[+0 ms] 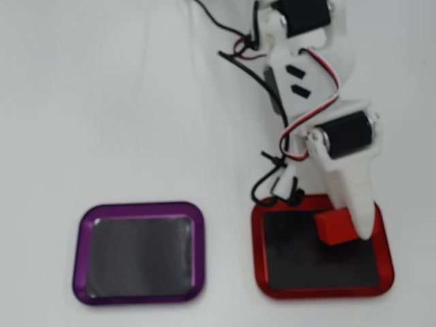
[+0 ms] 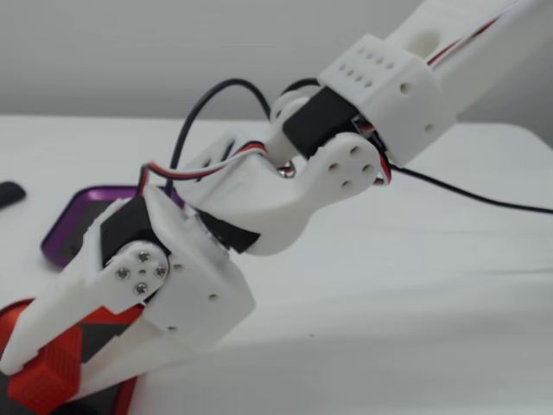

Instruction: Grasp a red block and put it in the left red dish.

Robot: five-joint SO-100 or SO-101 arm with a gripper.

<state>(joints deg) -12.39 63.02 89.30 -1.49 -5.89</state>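
My white gripper (image 1: 346,230) is shut on the small red block (image 1: 334,227) and holds it over the dark inside of the red dish (image 1: 320,292). That dish lies at the lower right in the overhead view. In the fixed view the gripper (image 2: 54,373) slants down to the lower left corner with the red block (image 2: 41,381) pinched between its two fingertips. Below it only parts of the red dish's rim (image 2: 12,315) show. I cannot tell whether the block touches the dish floor.
A purple-rimmed tray (image 1: 139,251) of the same shape lies left of the red dish in the overhead view, partly hidden behind the arm in the fixed view (image 2: 69,226). Black and red cables (image 1: 272,178) hang beside the arm. A small black object (image 2: 9,194) lies at the table's left edge.
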